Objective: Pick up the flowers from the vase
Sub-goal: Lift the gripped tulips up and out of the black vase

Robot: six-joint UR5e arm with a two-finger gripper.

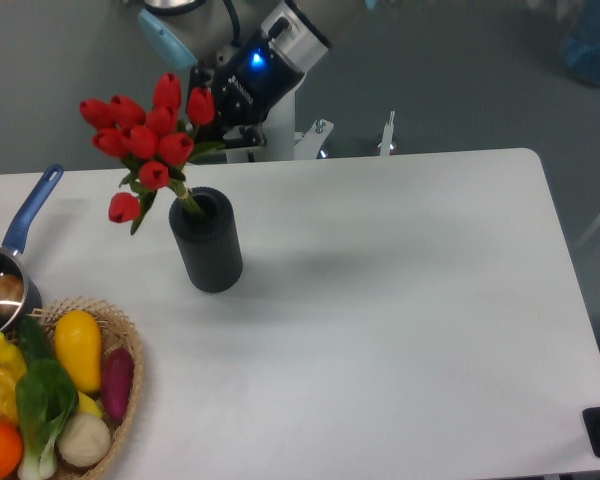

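In the upper left of the frame the flowers (145,135) stood as a bunch of red tulip buds with green leaves, their stems gathered down into the round mouth of the vase (207,240), a dark ribbed cylinder upright on the white table (400,300) left of centre. The bunch leaned up and to the left, spreading wider than the vase. The gripper (212,112) sat at the top of the frame just right of the uppermost buds, at the end of the arm that came in from the upper edge, with a blue light glowing on the wrist. Its fingers were hidden behind the blooms, so I could not tell whether it was open, closed or already gripping the stems. Its closeness to the bunch suggested an approach or grasp from the side. At the left edge a blue-handled saucepan (5,270) and, in the lower left corner, a wicker basket (130,385) of vegetables stood well apart from the vase.
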